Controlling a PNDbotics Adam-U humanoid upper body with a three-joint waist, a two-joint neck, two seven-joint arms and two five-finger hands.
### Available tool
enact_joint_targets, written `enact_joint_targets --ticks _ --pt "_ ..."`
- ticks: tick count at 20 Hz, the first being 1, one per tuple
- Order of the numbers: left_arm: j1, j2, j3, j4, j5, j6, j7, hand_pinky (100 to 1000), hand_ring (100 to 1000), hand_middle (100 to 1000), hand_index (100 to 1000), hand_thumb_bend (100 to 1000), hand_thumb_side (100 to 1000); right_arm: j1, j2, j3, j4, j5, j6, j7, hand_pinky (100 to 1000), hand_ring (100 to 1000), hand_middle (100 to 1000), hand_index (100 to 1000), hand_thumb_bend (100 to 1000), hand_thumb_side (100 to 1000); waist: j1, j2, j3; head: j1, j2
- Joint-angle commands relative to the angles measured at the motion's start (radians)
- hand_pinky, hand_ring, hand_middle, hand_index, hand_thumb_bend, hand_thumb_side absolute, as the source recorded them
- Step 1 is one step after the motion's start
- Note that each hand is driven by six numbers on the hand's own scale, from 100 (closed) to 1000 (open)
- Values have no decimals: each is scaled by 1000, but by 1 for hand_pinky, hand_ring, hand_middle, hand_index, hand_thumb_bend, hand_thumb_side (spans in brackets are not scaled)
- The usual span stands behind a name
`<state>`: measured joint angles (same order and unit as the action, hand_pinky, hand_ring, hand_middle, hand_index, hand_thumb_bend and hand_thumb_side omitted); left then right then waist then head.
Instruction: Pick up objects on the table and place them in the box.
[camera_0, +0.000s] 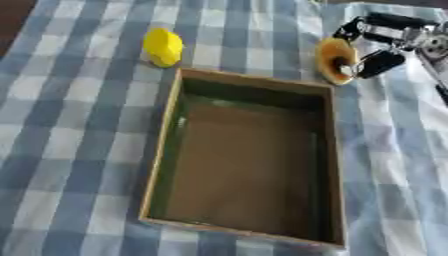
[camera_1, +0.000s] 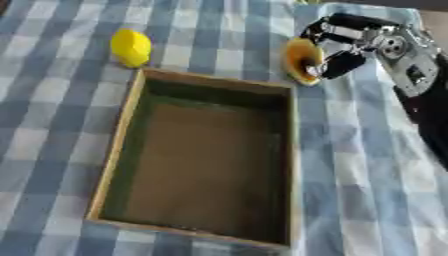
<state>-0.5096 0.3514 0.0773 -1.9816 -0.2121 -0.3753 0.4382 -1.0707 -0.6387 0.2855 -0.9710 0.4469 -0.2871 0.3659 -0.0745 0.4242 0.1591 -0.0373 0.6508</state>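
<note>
Right hand (camera_1: 350, 42) coming in from upper right, fingers (camera_1: 343, 64) curling around a round orange-brown object (camera_1: 300, 61), pinching it just beside the wooden box's (camera_1: 114, 150) far right corner. Box sitting open on the blue checked surface (camera_1: 52, 125). Yellow lemon-like object (camera_0: 163, 46) lying near the box's far left corner.

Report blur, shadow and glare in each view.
Left eye view: soft all over; the box floor is dark, shaded by its walls, with a faint shine along the left wall; the yellow object is bright with smeared edges. Right eye view: equally soft; the right hand on the orange-brown object is blurred, silver parts glinting; no harsh shadows on the cloth.
</note>
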Motion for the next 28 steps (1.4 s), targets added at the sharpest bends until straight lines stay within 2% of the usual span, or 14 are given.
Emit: enact_joint_targets --ticks 1,4,8,11,13,17,19,20,21,22,28 --pt "-4 23 -1 -18 4 2 -5 783 799 775 874 100 350 -9 -62 -2 -91 -88 47 -21 820 893 386 534 100 189 2 -35 -2 3 3" --pt "-4 25 0 -18 3 2 -6 783 800 776 874 100 348 9 -96 -9 -206 -168 86 -24 817 893 378 532 100 205 0 -38 -3 4 5" --pt "-2 27 4 -18 2 3 2 783 800 776 873 100 348 59 -163 -45 -456 -281 135 -54 800 850 379 535 100 229 0 -41 -6 4 5" --pt "3 30 10 -18 -1 5 12 782 798 774 871 100 348 101 -207 -63 -663 -354 153 -86 764 796 389 537 100 125 0 -45 -10 2 3" --pt "6 30 17 -18 -1 12 28 781 796 772 869 100 348 124 -227 -58 -791 -363 154 -103 753 780 399 543 100 100 2 -49 -11 0 1" --pt "9 31 29 -18 -7 22 61 780 793 768 868 102 342 159 -223 -7 -988 -349 154 -88 732 776 420 558 100 100 5 -55 -12 -15 -4" --pt "10 30 33 -18 -9 25 71 780 793 768 868 101 343 164 -199 27 -1019 -344 142 -58 728 785 429 565 100 127 6 -57 -12 -20 -4" --pt "11 30 34 -18 -9 27 74 779 792 768 868 100 345 164 -183 44 -1024 -343 133 -38 723 790 433 570 100 100 7 -58 -12 -21 -3" --pt "12 30 35 -18 -10 29 76 779 793 768 868 100 345 162 -168 60 -1027 -342 125 -18 723 791 436 570 100 154 8 -58 -12 -22 -1" --pt "12 29 34 -18 -10 31 76 779 793 768 868 100 346 160 -154 73 -1028 -341 117 -1 725 795 442 576 100 163 8 -58 -12 -23 0" --pt "14 29 32 -18 -11 33 73 779 793 768 868 100 347 162 -74 139 -1029 -295 92 89 724 799 453 585 100 170 9 -59 -12 -17 14"
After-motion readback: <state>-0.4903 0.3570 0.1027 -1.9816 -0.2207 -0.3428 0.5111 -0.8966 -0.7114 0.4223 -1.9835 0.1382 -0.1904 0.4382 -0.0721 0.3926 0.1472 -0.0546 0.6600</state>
